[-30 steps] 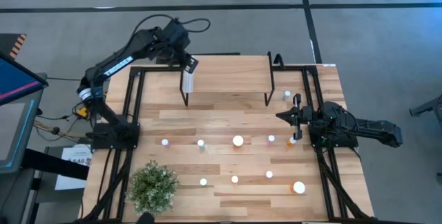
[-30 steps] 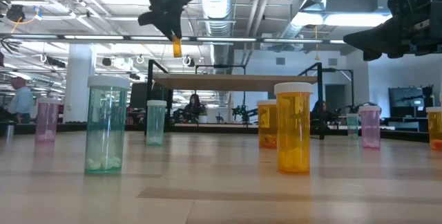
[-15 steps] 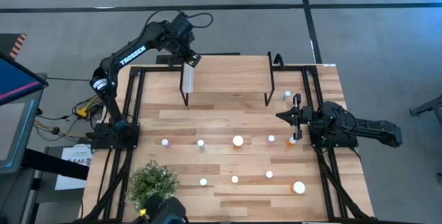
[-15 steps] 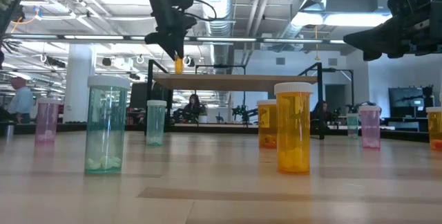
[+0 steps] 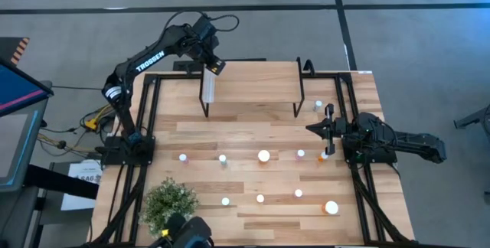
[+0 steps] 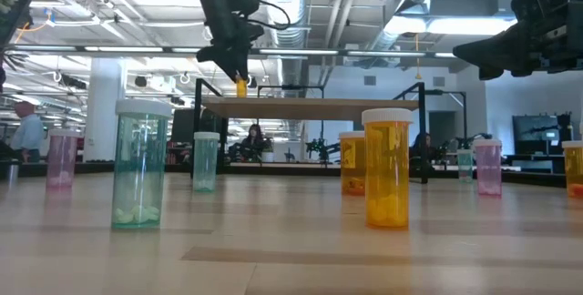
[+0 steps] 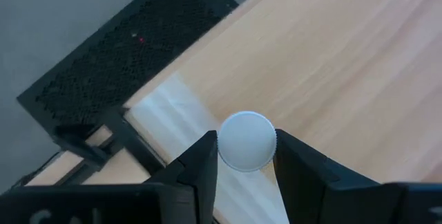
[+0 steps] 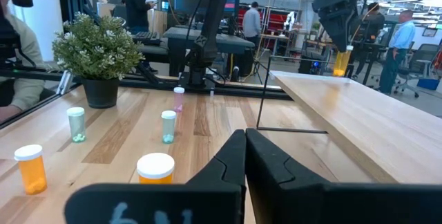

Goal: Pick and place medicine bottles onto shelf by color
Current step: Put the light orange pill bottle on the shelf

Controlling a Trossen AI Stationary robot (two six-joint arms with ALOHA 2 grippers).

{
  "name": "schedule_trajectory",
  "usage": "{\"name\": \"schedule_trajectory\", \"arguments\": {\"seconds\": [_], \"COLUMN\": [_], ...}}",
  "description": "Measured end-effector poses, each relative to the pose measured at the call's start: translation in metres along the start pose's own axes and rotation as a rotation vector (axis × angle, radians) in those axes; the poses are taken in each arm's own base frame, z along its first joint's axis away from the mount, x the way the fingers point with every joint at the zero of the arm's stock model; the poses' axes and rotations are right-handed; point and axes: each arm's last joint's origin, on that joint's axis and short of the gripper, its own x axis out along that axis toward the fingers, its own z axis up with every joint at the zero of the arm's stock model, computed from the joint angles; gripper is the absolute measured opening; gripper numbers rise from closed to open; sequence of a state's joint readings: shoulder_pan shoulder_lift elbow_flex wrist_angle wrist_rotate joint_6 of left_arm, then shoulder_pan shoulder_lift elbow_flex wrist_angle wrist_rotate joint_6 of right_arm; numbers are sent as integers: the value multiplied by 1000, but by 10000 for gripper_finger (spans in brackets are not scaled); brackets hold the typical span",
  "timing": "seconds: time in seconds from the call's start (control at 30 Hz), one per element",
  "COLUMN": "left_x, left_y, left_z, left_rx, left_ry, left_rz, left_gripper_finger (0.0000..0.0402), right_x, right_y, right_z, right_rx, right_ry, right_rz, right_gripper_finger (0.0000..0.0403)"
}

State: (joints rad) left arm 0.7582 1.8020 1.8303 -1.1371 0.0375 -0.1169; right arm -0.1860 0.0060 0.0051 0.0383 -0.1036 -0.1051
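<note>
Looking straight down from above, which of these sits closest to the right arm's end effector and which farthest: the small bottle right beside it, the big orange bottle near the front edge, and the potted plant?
From the right end effector:
1. Small bottle, just beside it on the table's right side.
2. Big orange bottle, farther toward the front right.
3. Potted plant, far across at the front left corner.

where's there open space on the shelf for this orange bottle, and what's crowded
The shelf top is bare wood from its white strip to the far legs. The left gripper holds the orange bottle over the strip end. The crowding is the bottles on the tabletop, between the plant and the shut right gripper.
</note>
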Motion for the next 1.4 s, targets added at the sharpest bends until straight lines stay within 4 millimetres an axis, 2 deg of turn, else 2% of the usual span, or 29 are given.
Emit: {"name": "schedule_trajectory", "arguments": {"seconds": [0.33, 0.73, 1.4], "left_x": [8, 8, 7], "left_y": [0, 0, -1], "left_z": [1, 1, -2], "left_rx": [-5, -8, 4], "left_ry": [14, 9, 40], "left_rz": [23, 26, 28], "left_gripper_finger": [114, 148, 149], "right_x": [0, 0, 0], "right_y": [0, 0, 0], "right_z": [0, 0, 0], "right_rx": [0, 0, 0], "right_ry": [0, 0, 0], "right_rz": [0, 0, 0], "right_gripper_finger": [27, 28, 28]}}
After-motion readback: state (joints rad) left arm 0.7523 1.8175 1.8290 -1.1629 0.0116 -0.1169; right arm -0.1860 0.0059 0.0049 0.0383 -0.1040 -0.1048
